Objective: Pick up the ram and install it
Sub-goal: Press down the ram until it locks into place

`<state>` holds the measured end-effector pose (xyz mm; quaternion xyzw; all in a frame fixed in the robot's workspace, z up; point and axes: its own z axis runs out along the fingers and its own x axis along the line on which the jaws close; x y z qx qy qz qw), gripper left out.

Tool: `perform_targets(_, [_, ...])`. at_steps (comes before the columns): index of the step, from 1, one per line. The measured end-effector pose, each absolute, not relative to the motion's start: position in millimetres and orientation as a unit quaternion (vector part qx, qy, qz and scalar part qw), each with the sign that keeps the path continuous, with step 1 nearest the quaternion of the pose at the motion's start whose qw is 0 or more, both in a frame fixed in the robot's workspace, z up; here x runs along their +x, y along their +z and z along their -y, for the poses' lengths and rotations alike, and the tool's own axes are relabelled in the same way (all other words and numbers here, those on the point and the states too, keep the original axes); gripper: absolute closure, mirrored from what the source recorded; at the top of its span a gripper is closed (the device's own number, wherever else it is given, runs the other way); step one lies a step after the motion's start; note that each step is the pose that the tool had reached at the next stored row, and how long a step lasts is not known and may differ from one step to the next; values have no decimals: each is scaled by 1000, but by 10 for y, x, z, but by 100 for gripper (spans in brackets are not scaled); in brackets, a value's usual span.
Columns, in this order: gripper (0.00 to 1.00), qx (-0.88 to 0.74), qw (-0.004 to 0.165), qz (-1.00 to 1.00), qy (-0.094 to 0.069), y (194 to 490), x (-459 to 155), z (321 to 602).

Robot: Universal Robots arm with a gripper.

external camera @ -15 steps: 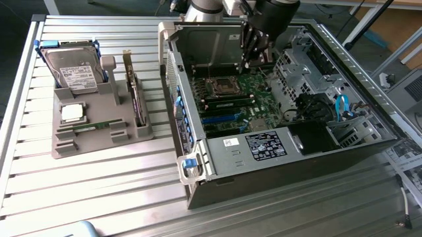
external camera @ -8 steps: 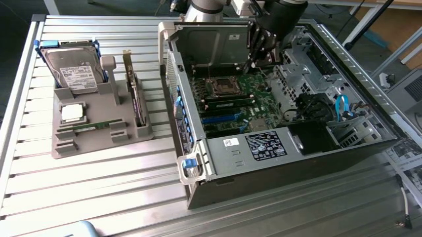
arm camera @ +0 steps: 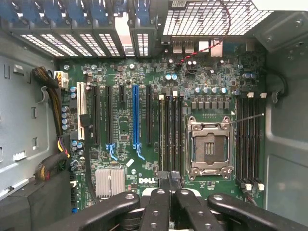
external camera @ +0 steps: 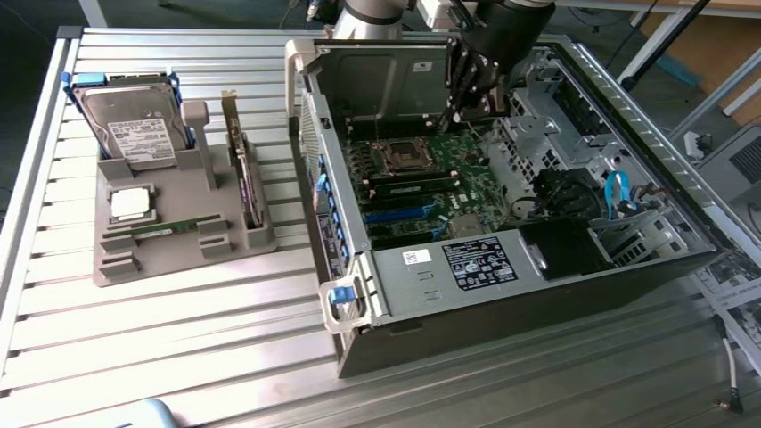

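Gripper (arm camera: pixel 166 185) w/ jaws closed, hovering inside the open black-and-silver PC tower case (external camera: pixel 356 308), over the green motherboard (arm camera: pixel 125 144); nothing seems held (tips pinched together, empty afaict). Long thin green ram stick (external camera: pixel 167 229) lies flat in a slot of the grey moulded parts holder (external camera: pixel 178 267) on the slatted metal surface (external camera: pixel 178 357), well apart from the case, at the exterior view's left. Holder keeps parts fixed for easy grasps. Room: case walls and drive cage hem the arm in; black DIMM slots (arm camera: pixel 248 144) beside the empty silver CPU socket (arm camera: pixel 209 149) sit near the wall.
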<state>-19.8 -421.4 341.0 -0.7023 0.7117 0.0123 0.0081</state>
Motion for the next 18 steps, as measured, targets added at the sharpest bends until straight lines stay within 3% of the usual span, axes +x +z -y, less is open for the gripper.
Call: perform_targets(18, [89,-663,9,-748,12,3410,-198,4214])
